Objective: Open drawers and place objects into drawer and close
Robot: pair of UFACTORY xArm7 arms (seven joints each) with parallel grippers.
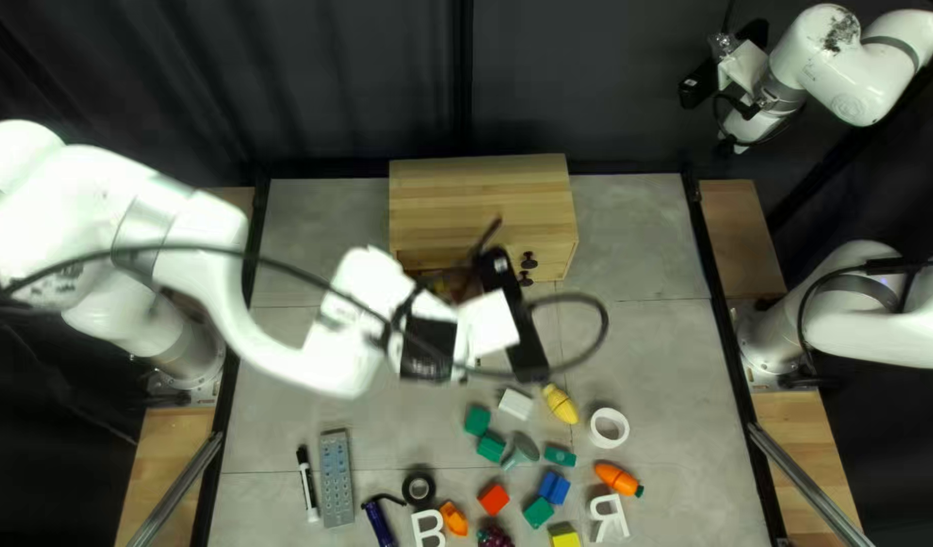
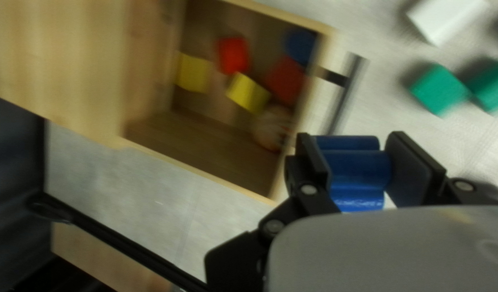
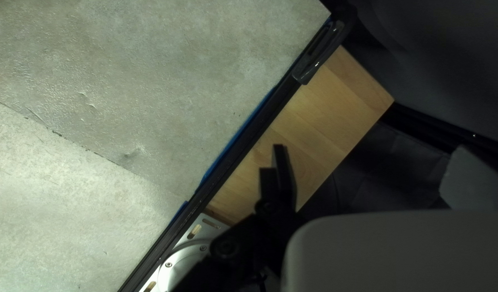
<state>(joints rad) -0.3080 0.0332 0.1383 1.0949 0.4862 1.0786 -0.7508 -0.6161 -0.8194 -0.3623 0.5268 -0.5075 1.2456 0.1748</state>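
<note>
A wooden drawer chest [image 1: 481,205] stands at the back middle of the table. In the left wrist view its drawer [image 2: 216,142] is pulled open, with yellow blocks [image 2: 247,91], red blocks [image 2: 232,54] and a blue piece [image 2: 299,44] inside. My left gripper [image 2: 356,142] is shut on a blue block [image 2: 356,170], just outside the drawer's front near its bar handle [image 2: 346,85]. From above, the left gripper [image 1: 504,266] hangs over the chest's front. My right gripper [image 1: 694,83] is raised at the far right, away from everything; only one finger [image 3: 283,170] shows in its wrist view.
Loose toys lie on the near half of the table: green blocks [image 1: 478,420], a white block [image 1: 515,403], a yellow corn [image 1: 561,404], a white ring [image 1: 609,428], a carrot [image 1: 618,480], a remote [image 1: 336,477] and a marker [image 1: 307,482]. Small knobs [image 1: 528,262] stick out of the chest's front.
</note>
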